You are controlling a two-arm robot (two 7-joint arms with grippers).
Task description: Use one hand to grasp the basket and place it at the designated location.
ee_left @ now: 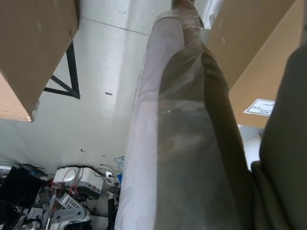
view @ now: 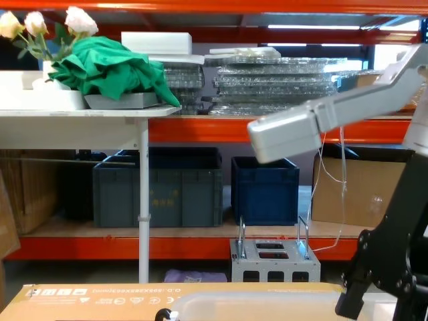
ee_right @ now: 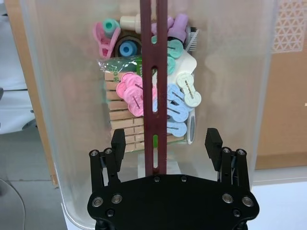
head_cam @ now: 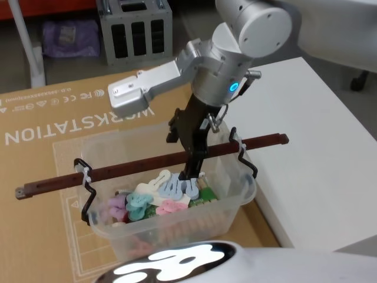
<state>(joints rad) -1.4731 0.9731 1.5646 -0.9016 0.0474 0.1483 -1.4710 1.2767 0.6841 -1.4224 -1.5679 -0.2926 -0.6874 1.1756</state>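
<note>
Cardboard sheet printed WORKSTATION, taken as landmark. Along its right edge: white tabletop. Beyond its far edge: grey metal box with slotted front, and just left of that box a purple bag. Farther behind the sheet: orange shelving holding dark blue crates and a cardboard carton. Behind its left end: white side table bearing a green cloth and pale flowers

Translucent basket, clothespin-filled, sits upright on cardboard, reddish-brown handle bar spanning.
</note>
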